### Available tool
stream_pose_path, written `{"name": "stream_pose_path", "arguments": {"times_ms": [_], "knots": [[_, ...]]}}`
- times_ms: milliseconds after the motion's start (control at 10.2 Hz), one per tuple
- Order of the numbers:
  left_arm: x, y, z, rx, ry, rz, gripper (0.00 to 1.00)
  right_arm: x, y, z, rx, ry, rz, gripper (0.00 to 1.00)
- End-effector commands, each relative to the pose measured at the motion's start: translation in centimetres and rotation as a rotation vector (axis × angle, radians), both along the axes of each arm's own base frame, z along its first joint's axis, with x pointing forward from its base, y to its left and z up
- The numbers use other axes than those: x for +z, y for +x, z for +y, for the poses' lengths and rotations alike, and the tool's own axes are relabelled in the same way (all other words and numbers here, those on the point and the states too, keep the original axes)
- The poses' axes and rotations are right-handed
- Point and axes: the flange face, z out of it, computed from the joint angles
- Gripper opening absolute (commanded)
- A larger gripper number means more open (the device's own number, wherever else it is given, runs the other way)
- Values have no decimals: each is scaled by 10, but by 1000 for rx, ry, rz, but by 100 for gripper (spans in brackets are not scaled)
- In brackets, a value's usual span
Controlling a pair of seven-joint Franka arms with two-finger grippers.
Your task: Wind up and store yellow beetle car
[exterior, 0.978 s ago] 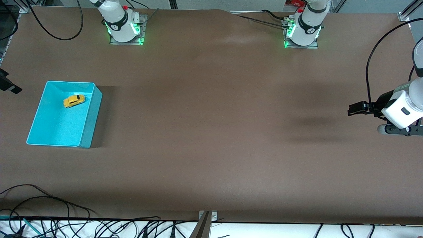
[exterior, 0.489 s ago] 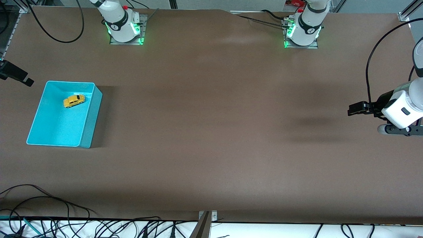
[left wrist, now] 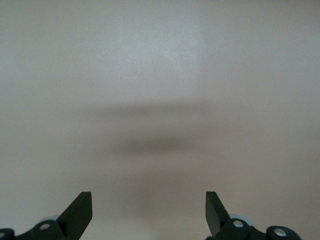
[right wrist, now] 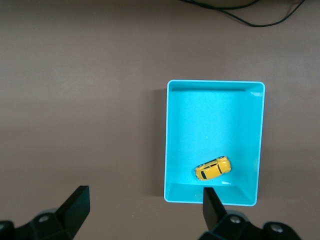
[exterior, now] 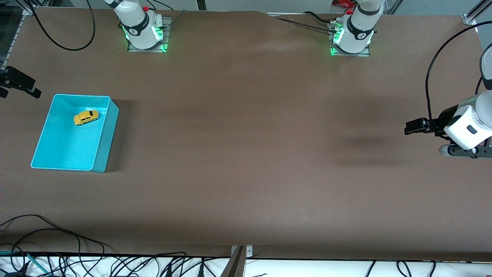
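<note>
The yellow beetle car (exterior: 86, 117) sat on its wheels inside the turquoise bin (exterior: 57, 154), close to the bin wall that lay farthest from the front camera, at the right arm's end of the counter (exterior: 246, 154). The right end effector (right wrist: 145, 207) was up in the air just off that end of the bin, its fingers spread wide with nothing between them; in the right wrist view the car (right wrist: 213, 168) and the bin (right wrist: 215, 86) lay below and a little ahead of one of its fingers, not between the two. The left end effector (exterior: 408, 127) waited over bare counter at the left arm's end, well apart from the bin, likewise released and empty, and its wrist view showed only plain counter under its open fingers (left wrist: 78, 212). Judged from how things lay, the storing part looked done, since the car was already in the bin and neither end effector touched it. Whether the car had been wound up could not be told from these views; if it had, little seemed left beyond drawing the arms clear
</note>
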Motion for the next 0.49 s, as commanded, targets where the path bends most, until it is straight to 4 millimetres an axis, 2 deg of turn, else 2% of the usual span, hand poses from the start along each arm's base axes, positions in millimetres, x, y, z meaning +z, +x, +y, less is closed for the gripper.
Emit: {"name": "stream_pose_path", "arguments": {"times_ms": [0,196,391], "knots": [[4,1,3,-14,-11,1,100,4,11,1,21,-10,8,100],[4,1,3,-14,-11,1,100,2,13,6,22,-14,10,100],[5,0,3,-15,-9,0,100,2,15,23,51,-24,2,100]]}}
